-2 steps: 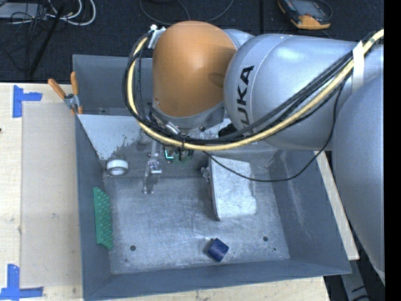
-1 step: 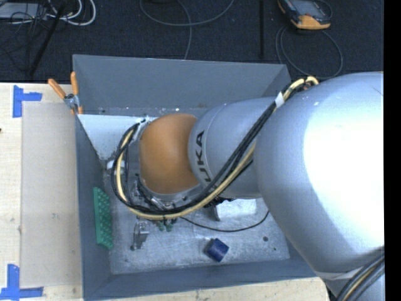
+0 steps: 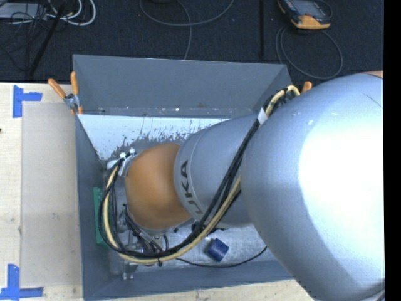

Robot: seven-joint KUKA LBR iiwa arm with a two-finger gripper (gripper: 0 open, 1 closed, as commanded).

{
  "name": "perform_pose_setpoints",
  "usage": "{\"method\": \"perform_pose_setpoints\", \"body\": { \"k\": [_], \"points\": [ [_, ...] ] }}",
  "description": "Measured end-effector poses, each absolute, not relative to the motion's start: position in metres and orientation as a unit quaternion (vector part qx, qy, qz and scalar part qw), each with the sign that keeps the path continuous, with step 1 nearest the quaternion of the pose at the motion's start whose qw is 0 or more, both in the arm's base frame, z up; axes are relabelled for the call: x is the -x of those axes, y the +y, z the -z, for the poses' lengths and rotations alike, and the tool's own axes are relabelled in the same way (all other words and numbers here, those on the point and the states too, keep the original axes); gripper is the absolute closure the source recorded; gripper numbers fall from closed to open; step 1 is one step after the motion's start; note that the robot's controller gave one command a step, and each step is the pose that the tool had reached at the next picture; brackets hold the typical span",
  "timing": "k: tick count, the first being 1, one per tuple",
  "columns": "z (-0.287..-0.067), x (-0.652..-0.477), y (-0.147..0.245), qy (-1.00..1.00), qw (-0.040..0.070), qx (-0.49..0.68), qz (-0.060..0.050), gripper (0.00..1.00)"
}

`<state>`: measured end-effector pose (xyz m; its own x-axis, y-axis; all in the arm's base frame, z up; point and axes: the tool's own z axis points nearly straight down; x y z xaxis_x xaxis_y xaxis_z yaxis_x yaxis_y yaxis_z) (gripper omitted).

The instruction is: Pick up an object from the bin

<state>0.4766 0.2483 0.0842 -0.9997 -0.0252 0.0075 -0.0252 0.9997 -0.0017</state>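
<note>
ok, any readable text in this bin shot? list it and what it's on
"KUKA": on the grey arm link, printed sideways next to the orange cover.
Blue block: no text legible.
Green thing by the left wall of the bin: no text legible.
Nothing else can be read.

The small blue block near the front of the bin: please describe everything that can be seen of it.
The small dark blue block looks roughly cube-shaped with softened corners, matte, perhaps plastic or foam. It lies slightly turned on the floor of the grey metal bin, near the front wall, just below the silver arm in the picture. Nothing is seen gripping it.
</note>
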Motion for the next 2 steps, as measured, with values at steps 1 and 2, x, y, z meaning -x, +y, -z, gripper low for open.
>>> {"method": "perform_pose_setpoints", "body": {
  "k": [1, 2],
  "points": [
    [-0.072, -0.476, 0.241, -0.999, -0.005, -0.036, 0.002, 0.0],
    [-0.074, -0.5, 0.16, -0.998, 0.0, -0.068, -0.002, 0.0]
  ]
}}
